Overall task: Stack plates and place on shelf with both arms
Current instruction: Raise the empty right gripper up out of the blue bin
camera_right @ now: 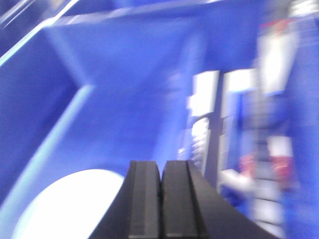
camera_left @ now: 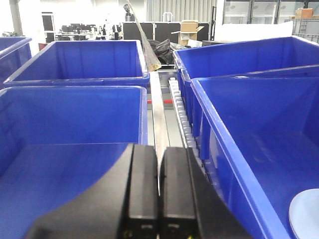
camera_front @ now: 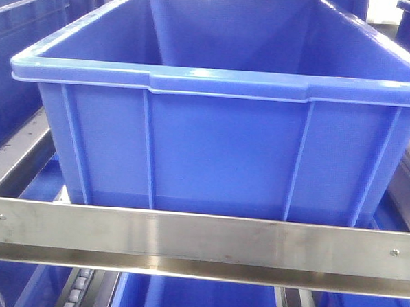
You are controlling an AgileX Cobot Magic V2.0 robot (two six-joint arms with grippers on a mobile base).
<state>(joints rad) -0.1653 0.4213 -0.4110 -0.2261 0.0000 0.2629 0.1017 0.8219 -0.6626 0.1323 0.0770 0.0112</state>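
A pale plate (camera_left: 306,214) lies on the floor of the blue crate (camera_left: 259,124) at the right of the left wrist view, only its left edge showing. In the blurred right wrist view a white plate (camera_right: 65,206) lies on the crate floor, low and left of my right gripper (camera_right: 161,167), which is shut and empty. My left gripper (camera_left: 159,152) is shut with nothing between its fingers, hanging over the steel rail (camera_left: 158,114) of the shelf between two crates. In the front view the shelf's steel rail (camera_front: 200,239) runs below a blue crate (camera_front: 219,154); no plates or grippers show there.
More blue crates (camera_left: 79,64) fill the shelf on the left and behind. A roller track (camera_left: 182,109) runs beside the rail. Boxes and clutter (camera_left: 187,32) stand far behind.
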